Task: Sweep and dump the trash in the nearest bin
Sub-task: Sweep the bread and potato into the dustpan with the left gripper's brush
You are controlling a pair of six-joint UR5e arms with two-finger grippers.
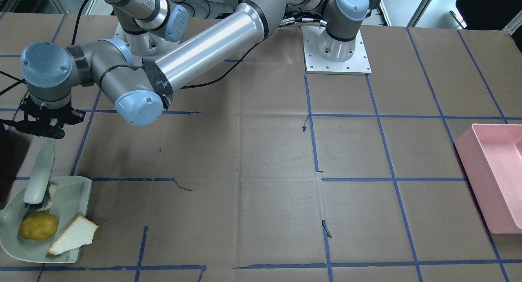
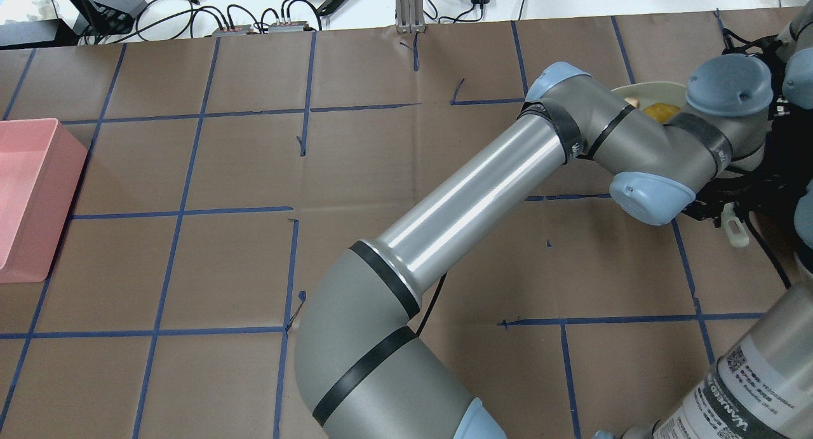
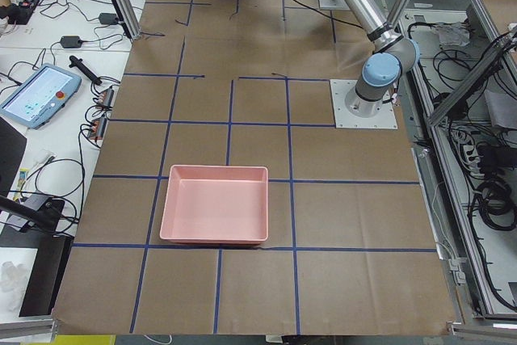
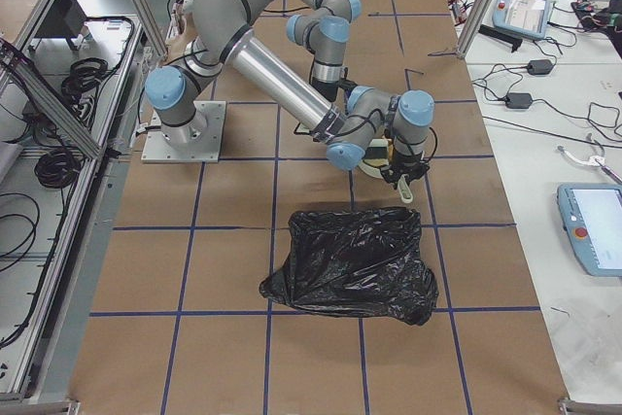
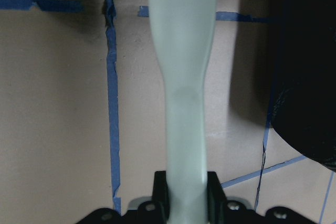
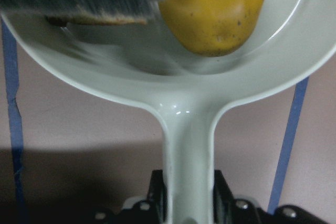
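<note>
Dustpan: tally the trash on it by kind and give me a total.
Bread: 2 (a slice; a bit beside the brush)
Potato: 1
Total: 3

dustpan (image 6: 189, 129): glossy plastic | table (image 1: 265, 151): matt brown paper | bin bag (image 4: 350, 264): shiny plastic

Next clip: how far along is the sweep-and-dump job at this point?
Done: the potato lies in the dustpan. In hand: the left gripper holds the brush, bristles on one bread piece inside the pan; the right gripper holds the pan's handle. Left: the bread slice overhangs the lip, and all three await dumping into the black bag.
</note>
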